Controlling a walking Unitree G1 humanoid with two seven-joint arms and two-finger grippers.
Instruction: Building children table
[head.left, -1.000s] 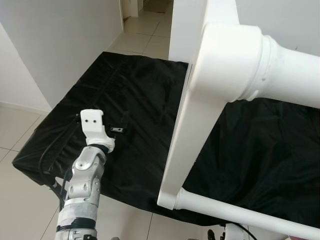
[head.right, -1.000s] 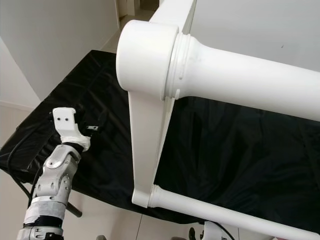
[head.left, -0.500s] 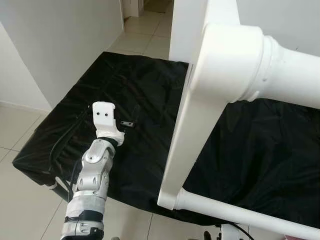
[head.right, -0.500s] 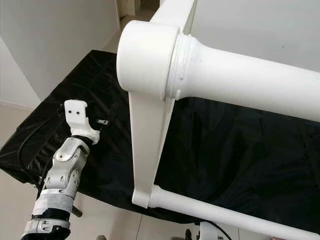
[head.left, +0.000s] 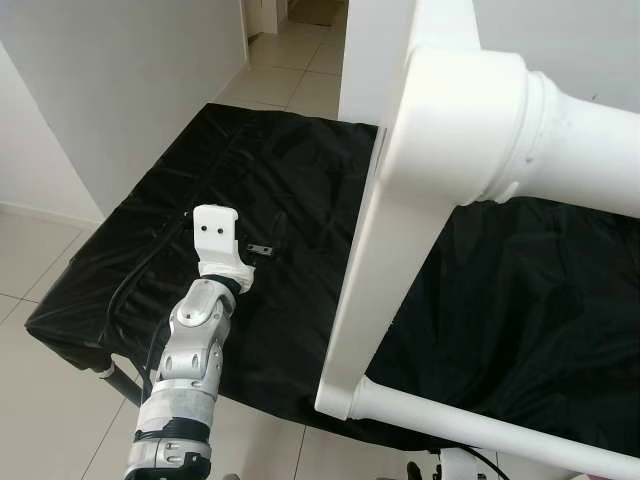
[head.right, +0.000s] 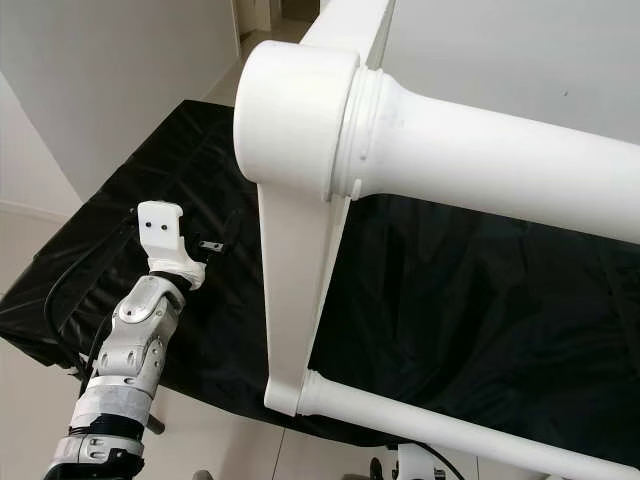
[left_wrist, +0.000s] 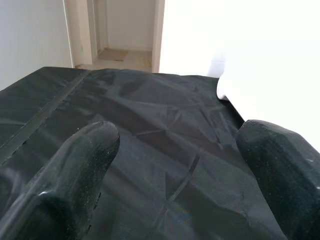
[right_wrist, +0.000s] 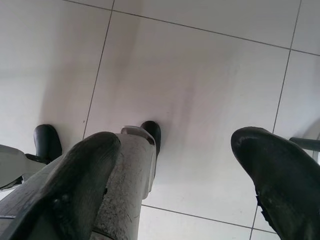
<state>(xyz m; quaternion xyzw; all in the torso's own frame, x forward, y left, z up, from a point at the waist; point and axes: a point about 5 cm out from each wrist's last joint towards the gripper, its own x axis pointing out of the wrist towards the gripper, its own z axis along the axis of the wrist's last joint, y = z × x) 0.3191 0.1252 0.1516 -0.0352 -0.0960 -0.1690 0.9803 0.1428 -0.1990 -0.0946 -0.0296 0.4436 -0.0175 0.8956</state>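
Table frame (head.left: 420, 180): plain white throughout, glossy on the turned leg (head.right: 450, 140) and lower rail (head.left: 470, 425), no pattern. Cloth (head.left: 270, 180) covering the work surface: solid black, faint sheen, creases showing as grey lines. Left arm (head.left: 185, 365): silver metal with a white wrist housing (head.left: 218, 240) and black cable. Left gripper (left_wrist: 175, 165): matte black fingers (left_wrist: 75, 170). Right gripper (right_wrist: 175, 170): matte black fingers (right_wrist: 85, 175). Floor tiles (right_wrist: 200, 65): pale off-white, thin dark grout lines. Walls (head.left: 110, 80): plain light grey-white.
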